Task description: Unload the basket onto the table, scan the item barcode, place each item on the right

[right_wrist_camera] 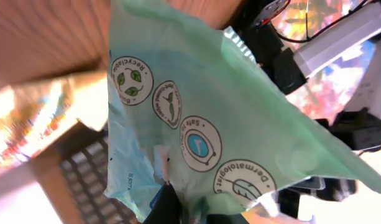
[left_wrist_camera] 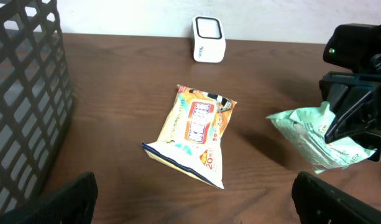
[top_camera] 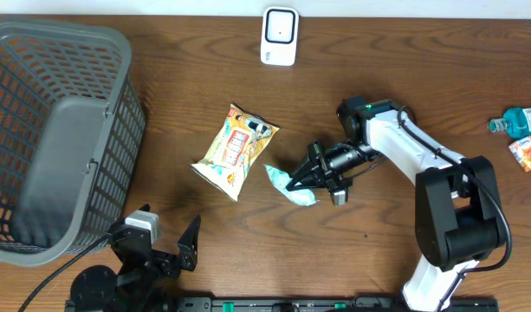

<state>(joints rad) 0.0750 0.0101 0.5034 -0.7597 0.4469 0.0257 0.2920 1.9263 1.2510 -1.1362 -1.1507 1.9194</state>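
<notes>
One green packet (right_wrist_camera: 227,124), one snack bag (top_camera: 235,149), one scanner (top_camera: 280,35).

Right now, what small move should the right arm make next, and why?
Probably carry the green packet, pinched in the shut right claw, toward the white scanner; the packet is held well short of it, not yet facing its window.

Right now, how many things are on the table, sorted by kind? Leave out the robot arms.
Packets: 3 (yellow packet, green packet, orange packet)
Bottle: 1
Basket: 1
Scanner: 1
Total: 6
</notes>
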